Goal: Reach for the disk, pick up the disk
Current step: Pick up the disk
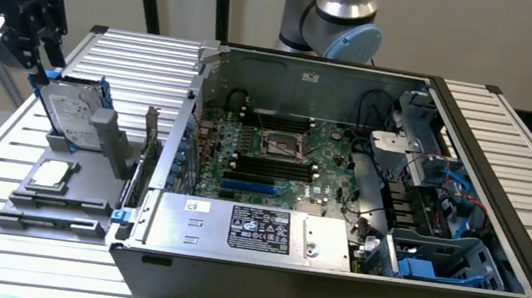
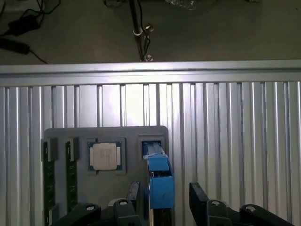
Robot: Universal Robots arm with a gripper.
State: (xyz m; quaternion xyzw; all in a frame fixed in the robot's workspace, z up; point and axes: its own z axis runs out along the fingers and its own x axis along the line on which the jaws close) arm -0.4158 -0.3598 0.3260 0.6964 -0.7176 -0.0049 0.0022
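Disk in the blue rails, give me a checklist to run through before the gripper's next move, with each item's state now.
1. Flat silver-grey disk with blue plastic rails stands upright in the grey holder tray: ok.
2. Black gripper open, straddling the disk's top edge: ok.
3. Fingers clamped on the disk: not ok, a gap shows beside one finger.
4. Small square silver chip clear of the fingers: ok.
5. How far the fingers reach down the disk: cannot tell.
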